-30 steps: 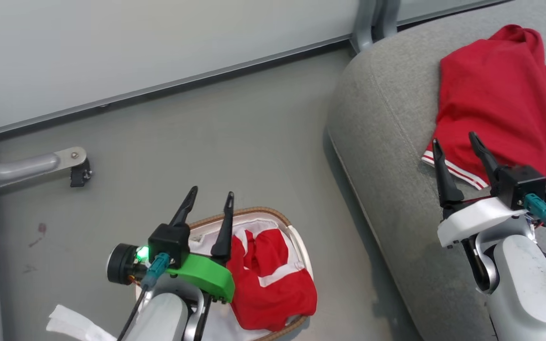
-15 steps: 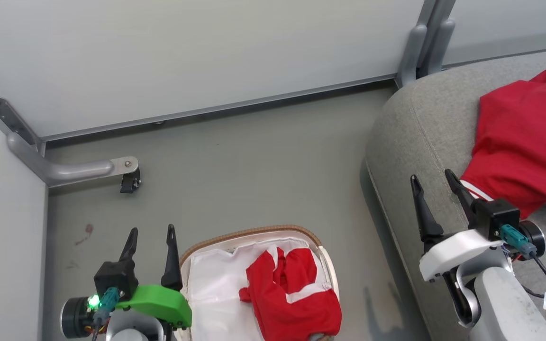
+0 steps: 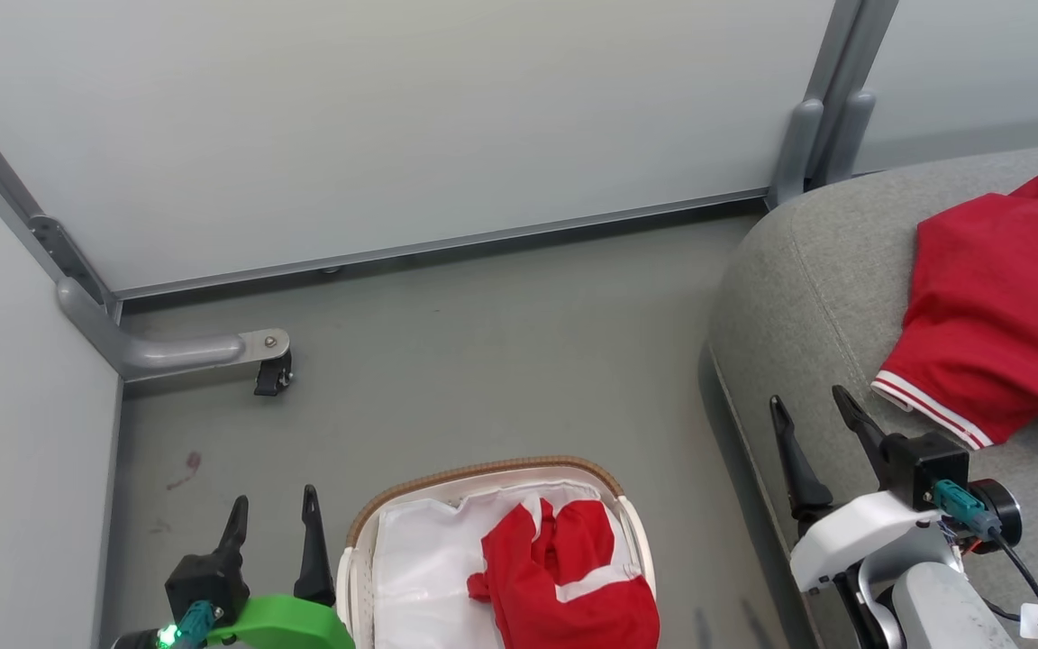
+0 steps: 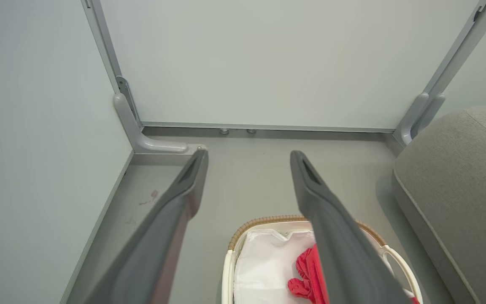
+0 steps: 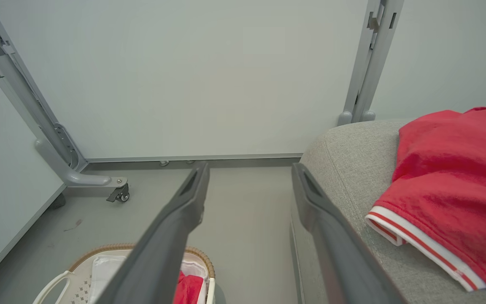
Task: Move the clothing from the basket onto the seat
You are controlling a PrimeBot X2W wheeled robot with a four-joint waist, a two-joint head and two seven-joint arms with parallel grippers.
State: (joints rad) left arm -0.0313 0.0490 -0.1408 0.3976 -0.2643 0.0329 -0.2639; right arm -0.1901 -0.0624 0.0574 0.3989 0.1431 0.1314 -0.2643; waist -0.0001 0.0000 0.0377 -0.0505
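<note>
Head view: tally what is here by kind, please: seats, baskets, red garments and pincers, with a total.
Seat: 1
Basket: 1
Red garments: 2 (seat garment; basket garment)
Pincers: 2 (left pincer; right pincer), both open and empty
Total: 6

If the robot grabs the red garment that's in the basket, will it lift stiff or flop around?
Probably floppy: the red garment lies crumpled in folds in the basket, so it should hang and trail from a pinch. Likely light, since the fabric looks thin. It rests on the white lining sheet, which might drag up.
</note>
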